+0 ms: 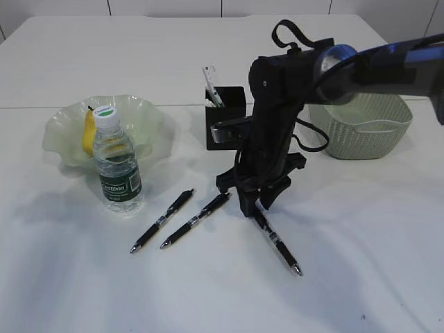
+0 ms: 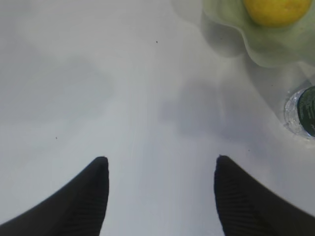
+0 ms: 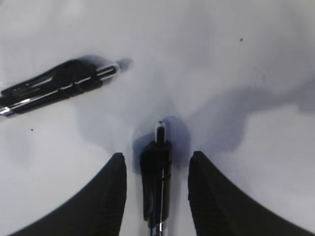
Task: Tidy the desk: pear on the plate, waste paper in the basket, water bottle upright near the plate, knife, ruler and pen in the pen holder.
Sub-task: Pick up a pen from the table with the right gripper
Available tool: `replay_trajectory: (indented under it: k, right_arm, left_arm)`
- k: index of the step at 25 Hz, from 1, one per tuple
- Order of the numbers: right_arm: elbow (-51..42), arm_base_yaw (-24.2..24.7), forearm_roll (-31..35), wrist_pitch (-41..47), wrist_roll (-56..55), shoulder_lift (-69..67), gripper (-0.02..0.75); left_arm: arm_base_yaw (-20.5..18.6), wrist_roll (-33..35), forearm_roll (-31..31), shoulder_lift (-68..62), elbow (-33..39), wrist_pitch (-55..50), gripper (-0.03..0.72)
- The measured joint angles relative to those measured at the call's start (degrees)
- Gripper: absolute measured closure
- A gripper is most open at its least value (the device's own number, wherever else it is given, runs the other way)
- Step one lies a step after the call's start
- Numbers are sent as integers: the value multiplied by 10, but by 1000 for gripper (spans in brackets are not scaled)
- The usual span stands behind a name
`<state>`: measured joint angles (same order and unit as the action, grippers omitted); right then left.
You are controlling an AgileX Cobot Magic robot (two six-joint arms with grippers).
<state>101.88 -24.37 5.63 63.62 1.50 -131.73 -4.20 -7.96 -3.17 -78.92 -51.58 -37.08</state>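
On the left of the desk I see the pear (image 1: 88,132) already lying in the plate (image 1: 59,128) and the water bottle (image 1: 117,161) standing upright just in front of it, so I judge those two steps done. My left gripper (image 2: 160,169) hovers over bare table with its jaws wide apart and nothing between them. Moving right, two pens (image 1: 180,218) lie side by side on the table, not yet collected. Behind them the pen holder (image 1: 225,114) already has a ruler (image 1: 211,85) poking out of it. The step in hand is the pens: my right gripper (image 3: 156,167) is down over the third pen (image 1: 277,243), jaws open and straddling its cap end, with a little gap on each side in the right wrist view. Next I need to close squarely on the barrel, lift, and carry it to the holder. The basket (image 1: 361,125) sits far right.
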Motion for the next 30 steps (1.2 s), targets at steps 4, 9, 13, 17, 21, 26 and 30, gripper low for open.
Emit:
replay_trajectory:
  k: [4, 9, 13, 17, 21, 26, 30]
  right_arm:
    - [0, 0, 0, -8, 0, -4, 421]
    - [0, 0, -1, -11, 0, -4, 421]
    - [0, 0, -3, -13, 0, -4, 422]
    - [0, 0, -3, -13, 0, -10, 422]
    - [1, 0, -2, -11, 0, -13, 421]
    - [1, 0, -1, -11, 0, -13, 427]
    - [1, 0, -1, -10, 0, -13, 540]
  left_arm:
    - [0, 0, 0, 0, 0, 0, 214]
    - [0, 0, 0, 0, 0, 0, 214]
    - [0, 0, 0, 0, 0, 0, 214]
    - [0, 0, 0, 0, 0, 0, 214]
    - [0, 0, 0, 0, 0, 0, 214]
    - [0, 0, 0, 0, 0, 1, 214]
    - [0, 0, 0, 0, 0, 1, 214]
